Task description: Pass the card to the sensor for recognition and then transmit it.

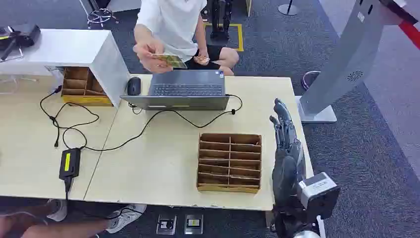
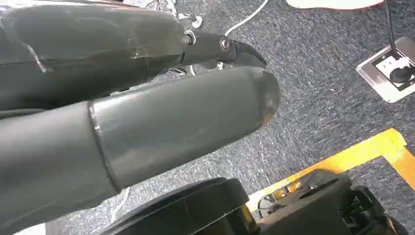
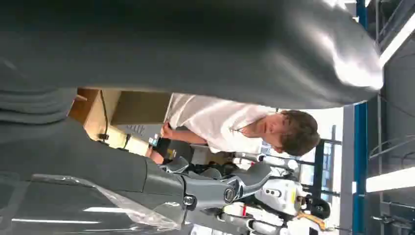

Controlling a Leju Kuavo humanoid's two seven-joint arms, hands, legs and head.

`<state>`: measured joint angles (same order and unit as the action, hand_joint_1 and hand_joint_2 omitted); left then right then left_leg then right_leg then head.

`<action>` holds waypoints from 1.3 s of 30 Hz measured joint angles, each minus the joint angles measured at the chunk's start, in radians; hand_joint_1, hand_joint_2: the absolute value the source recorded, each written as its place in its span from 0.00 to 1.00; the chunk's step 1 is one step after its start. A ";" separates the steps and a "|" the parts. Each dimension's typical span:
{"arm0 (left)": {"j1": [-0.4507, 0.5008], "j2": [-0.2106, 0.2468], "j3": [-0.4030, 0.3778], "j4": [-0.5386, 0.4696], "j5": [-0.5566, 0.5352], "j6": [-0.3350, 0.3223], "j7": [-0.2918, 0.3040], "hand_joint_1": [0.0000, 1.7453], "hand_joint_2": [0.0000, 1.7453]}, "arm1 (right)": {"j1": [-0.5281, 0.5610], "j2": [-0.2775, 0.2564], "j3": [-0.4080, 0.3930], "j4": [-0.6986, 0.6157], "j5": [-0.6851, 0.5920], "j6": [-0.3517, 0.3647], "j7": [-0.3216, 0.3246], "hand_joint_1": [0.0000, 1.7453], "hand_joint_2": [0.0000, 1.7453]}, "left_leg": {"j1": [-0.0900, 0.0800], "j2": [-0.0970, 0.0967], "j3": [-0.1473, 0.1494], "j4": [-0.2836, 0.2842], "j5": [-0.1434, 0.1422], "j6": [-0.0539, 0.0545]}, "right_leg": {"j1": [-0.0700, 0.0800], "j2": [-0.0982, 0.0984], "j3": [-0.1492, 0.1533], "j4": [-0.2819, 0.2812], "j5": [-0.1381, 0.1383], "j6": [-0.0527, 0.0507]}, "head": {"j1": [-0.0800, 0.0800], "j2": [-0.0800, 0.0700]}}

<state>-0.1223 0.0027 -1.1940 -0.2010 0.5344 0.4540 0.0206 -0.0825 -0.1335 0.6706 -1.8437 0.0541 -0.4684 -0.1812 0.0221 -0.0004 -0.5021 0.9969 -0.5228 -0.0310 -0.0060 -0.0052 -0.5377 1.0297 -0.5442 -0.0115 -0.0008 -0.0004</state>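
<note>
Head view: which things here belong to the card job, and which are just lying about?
Job things:
- card, held by the person's hand behind the laptop
- right hand, raised over the table's right edge, holding nothing
- left hand, hanging over the floor

Lying about:
- laptop
- mouse
- divided box
- power brick
- white cabinet

No sensor is identifiable.

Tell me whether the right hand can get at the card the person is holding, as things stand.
Probably not yet. The right hand is raised at the table's right edge, while the card is in the person's hand beyond the laptop, which lies between.
</note>
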 joint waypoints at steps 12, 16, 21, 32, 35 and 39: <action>-0.012 0.000 -0.001 0.000 -0.029 -0.010 0.002 0.00 0.00 | -0.048 0.009 0.026 0.039 0.523 -0.039 0.164 0.00 0.00 | 0.000 0.000 0.000 0.000 0.002 0.000 | 0.000 0.000 0.000 0.000 0.002 0.000 | 0.000 0.000; -0.023 0.000 -0.001 0.001 -0.042 -0.016 0.014 0.00 0.00 | -0.079 0.022 0.027 0.070 0.719 -0.034 0.215 0.00 0.00 | 0.000 0.000 0.000 0.000 0.003 0.000 | 0.000 0.000 0.000 0.000 0.002 0.000 | 0.000 0.000; -0.033 -0.002 -0.002 0.001 -0.051 -0.024 0.025 0.00 0.00 | -0.118 0.034 0.029 0.120 0.856 -0.018 0.264 0.00 0.00 | 0.000 0.000 -0.001 0.000 0.004 0.000 | 0.000 0.000 0.000 0.000 0.004 0.000 | 0.000 0.000; -0.042 -0.002 -0.002 0.002 -0.054 -0.027 0.037 0.00 0.00 | -0.222 0.075 0.034 0.250 0.943 0.001 0.313 0.00 0.00 | 0.000 0.000 -0.001 0.000 0.005 -0.001 | 0.000 0.000 0.000 0.000 0.006 0.000 | 0.000 0.000; -0.042 -0.003 -0.002 0.002 -0.056 -0.024 0.040 0.00 0.00 | -0.258 0.088 0.034 0.310 0.918 -0.028 0.309 0.00 0.00 | 0.000 0.000 -0.001 0.000 0.006 0.000 | 0.000 0.000 0.000 0.000 0.006 0.000 | 0.000 0.000; -0.042 -0.006 -0.002 0.002 -0.059 -0.024 0.043 0.00 0.00 | -0.284 0.102 0.035 0.366 0.900 -0.044 0.304 0.00 0.00 | 0.000 -0.001 -0.001 0.000 0.006 0.000 | 0.000 0.000 0.000 0.000 0.006 0.001 | 0.000 0.000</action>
<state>-0.1645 -0.0031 -1.1955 -0.1995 0.4750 0.4303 0.0641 -0.3670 -0.0313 0.7053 -1.4780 0.9544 -0.5123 0.1228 0.0220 -0.0010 -0.5031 0.9971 -0.5163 -0.0310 -0.0061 -0.0056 -0.5380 1.0298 -0.5379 -0.0110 -0.0004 -0.0004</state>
